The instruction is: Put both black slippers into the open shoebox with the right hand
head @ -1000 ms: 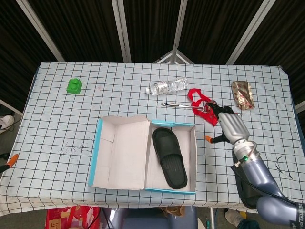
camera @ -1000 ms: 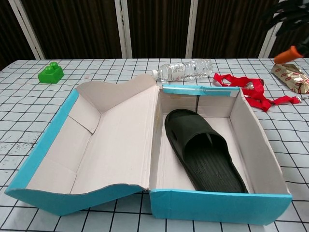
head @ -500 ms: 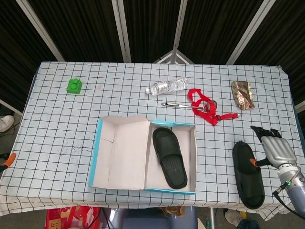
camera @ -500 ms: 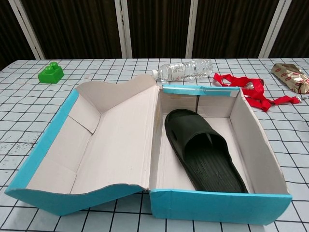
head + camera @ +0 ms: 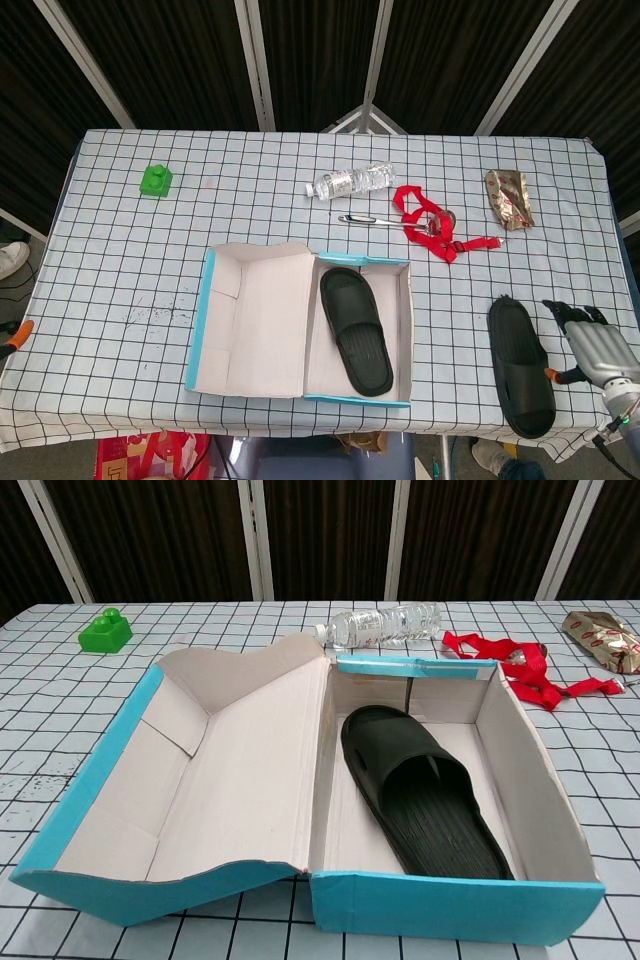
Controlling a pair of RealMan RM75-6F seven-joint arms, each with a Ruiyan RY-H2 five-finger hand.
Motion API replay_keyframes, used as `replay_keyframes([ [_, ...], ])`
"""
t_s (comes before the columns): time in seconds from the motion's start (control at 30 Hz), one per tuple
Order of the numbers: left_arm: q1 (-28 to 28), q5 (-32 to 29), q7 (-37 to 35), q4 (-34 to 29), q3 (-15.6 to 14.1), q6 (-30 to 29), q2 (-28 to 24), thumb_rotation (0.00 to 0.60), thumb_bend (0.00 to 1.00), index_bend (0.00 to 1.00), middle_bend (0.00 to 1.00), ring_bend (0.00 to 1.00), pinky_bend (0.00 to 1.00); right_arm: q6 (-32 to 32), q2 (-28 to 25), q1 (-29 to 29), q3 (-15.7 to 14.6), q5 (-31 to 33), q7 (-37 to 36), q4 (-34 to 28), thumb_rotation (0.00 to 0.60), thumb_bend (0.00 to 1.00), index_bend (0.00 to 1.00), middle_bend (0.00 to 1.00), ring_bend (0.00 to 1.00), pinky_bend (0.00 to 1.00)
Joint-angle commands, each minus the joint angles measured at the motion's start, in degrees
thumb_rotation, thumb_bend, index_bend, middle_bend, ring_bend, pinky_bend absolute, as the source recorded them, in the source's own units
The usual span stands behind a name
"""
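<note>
While we look down from the head view, we see a bench covered in a white cloth with a black grid. Near its front edge sits an open shoebox with blue sides, its lid folded flat to the left. One black slipper lies inside the box, toe toward the far side. A second black slipper lies on the cloth well to the right of the box, near the front right corner. Just beside it, at the bench's right edge, is our right hand, its dark fingers spread and holding nothing, apart from the slipper. We see only the orange-tipped thumb of our left hand, at the left edge of the head view.

Farther back on the bench lie a clear plastic bottle on its side, a red strap in a loose tangle, a crumpled foil wrapper and, near the far left, a green toy block.
</note>
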State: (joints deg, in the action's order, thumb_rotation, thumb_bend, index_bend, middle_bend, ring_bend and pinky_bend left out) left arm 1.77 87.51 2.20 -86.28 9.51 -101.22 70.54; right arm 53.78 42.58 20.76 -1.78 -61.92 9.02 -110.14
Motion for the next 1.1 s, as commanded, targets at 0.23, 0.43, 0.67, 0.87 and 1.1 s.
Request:
replay_keyframes([
  [0.23,-0.5,0.7,-0.6,-0.9,-0.5,-0.5,-0.6,0.600,0.07,0.13,0.00,0.00,0.10,5.3,3.1,-6.6,-3.7,-6.5,-3.2,4.4,0.600,0.24,0.04,0.10,0.11,0.02],
  [0.43,-0.5,0.5,-0.8,-1.1,-0.4,-0.4,-0.8,0.600,0.07,0.13,0.00,0.00,0.10,8.4,4.5,-9.9,-5.1,-10.2,-5.8,6.5,0.600,0.24,0.04,0.09,0.11,0.02],
  [0.67,-0.2,0.7,0.0,-1.0,-0.6,0.2,-0.5,0.600,0.07,0.13,0.00,0.00,0.10,15.3,9.9,-13.7,-5.7,-18.5,-8.8,12.8,0.600,0.24,0.04,0.07,0.11,0.02],
  [0.87,-0.2,0.5,0.3,-1.0,-0.5,0.3,-0.3,0.600,0.07,0.13,0.00,0.00,0.10,20.5,16.1,-16.4,-7.0,-25.8,-10.9,21.0,0.600,0.24,0.03,0.06,0.10,0.02],
  [1.1,-0.1,0.9,1.0,-1.0,-0.8,0.5,-0.1,0.600,0.07,0.13,0.00,0.00,0.10,22.7,21.0,-17.4,-7.4,-29.7,-9.7,27.0,0.600,0.24,0.02,0.05,0.09,0.02],
])
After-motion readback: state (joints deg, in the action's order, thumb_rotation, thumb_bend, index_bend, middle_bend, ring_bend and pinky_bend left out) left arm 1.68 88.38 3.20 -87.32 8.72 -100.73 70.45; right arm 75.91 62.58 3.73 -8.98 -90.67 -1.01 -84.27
